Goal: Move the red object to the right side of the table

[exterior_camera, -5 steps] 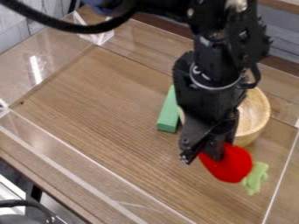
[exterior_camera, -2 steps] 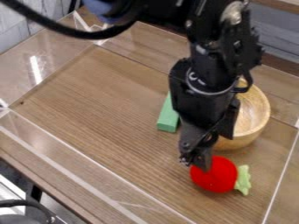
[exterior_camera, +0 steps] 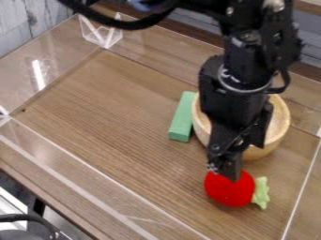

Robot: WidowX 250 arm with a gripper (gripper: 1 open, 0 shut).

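The red object (exterior_camera: 230, 189), a small red ball with a light green leafy bit (exterior_camera: 264, 195) at its right end, lies on the table (exterior_camera: 107, 112) near the front right corner. My gripper (exterior_camera: 226, 165) points down just above the ball. It is open, and its dark fingertips (exterior_camera: 215, 166) stand over the ball's top without closing on it. The black arm rises from there to the top of the view.
A green rectangular block (exterior_camera: 186, 116) lies left of the arm. A wooden bowl (exterior_camera: 275, 128) sits behind the gripper, partly hidden by it. Low clear acrylic walls (exterior_camera: 51, 148) edge the tabletop, and the right wall is close to the ball.
A second ago the ball hung tilted in the shut fingers. Since then the fingers have let go and the ball rests on the table. The arm has shifted slightly right in the picture.
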